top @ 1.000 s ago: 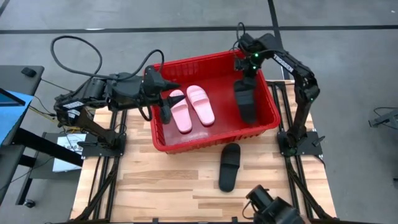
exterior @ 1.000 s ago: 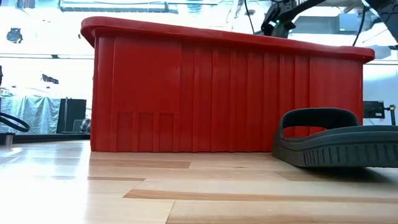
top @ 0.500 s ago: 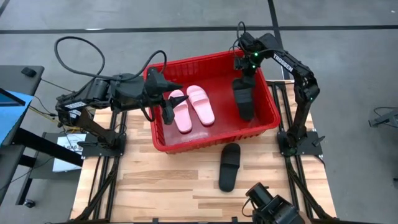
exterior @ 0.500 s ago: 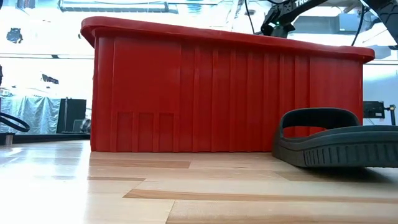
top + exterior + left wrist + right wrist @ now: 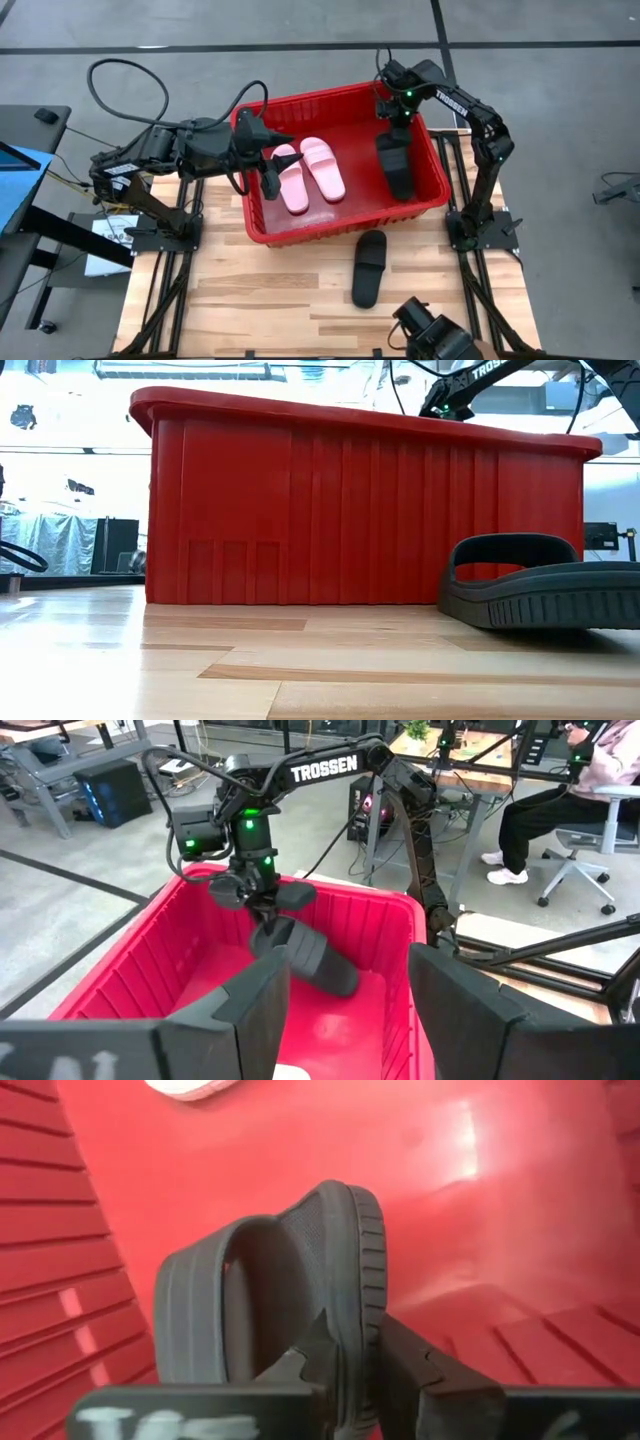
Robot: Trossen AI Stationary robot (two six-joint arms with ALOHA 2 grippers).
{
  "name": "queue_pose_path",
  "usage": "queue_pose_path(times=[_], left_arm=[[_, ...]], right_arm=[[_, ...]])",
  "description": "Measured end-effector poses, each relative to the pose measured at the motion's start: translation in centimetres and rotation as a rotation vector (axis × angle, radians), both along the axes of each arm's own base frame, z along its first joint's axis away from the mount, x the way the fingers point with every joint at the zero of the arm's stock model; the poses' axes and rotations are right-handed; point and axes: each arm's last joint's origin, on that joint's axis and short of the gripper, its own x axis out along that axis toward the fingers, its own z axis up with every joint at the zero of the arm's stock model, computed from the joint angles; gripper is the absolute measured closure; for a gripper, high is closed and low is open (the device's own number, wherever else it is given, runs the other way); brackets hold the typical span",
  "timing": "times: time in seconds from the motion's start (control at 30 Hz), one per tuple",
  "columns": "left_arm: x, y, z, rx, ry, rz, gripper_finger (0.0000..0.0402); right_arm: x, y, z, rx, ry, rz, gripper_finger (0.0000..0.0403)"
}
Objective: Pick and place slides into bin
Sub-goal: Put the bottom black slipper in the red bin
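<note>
The red bin (image 5: 320,98) stands at the table's far middle. Two pale pink slides (image 5: 292,180) (image 5: 323,168) lie side by side on its floor at the left. My right gripper (image 5: 392,130) is over the bin's right part, shut on a black slide (image 5: 397,165). The second black slide (image 5: 368,268) lies sole down on the table in front of the bin and also shows in the low view (image 5: 540,595). My left gripper (image 5: 268,168) is open and empty high above the bin's left part, over the pink slides. My right gripper pinches the black slide's sole at one end (image 5: 350,1342) between its two fingers, one on the footbed side and one on the underside. The fingers come from above, slanting down. The slide hangs tilted below them (image 5: 305,960), its other end low near the bin's floor; whether it touches, I cannot tell.
The bin's tall slotted walls (image 5: 350,510) surround my right gripper. Bare wooden table (image 5: 260,290) lies in front of the bin. A person sits on a chair (image 5: 560,800) in the room beyond the table.
My right arm has lowered a little into the bin, with the black slide still in its hold. My left gripper has not moved.
</note>
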Motion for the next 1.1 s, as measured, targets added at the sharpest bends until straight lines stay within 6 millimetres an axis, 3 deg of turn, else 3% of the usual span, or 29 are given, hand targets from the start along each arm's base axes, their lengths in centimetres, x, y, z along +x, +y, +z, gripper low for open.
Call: queue_pose_path(times=[0.73, 1.1], left_arm=[[-0.02, 0.01, 0.01, 0.0, 0.0, 0.001, 0.0205], [-0.02, 0.01, 0.02, 0.0, 0.0, 0.001, 0.0205]], right_arm=[[0.41, -0.36, -0.01, -0.066, 0.007, -0.029, 0.0354], [0.41, -0.49, -0.03, -0.093, 0.028, -0.046, 0.0306]])
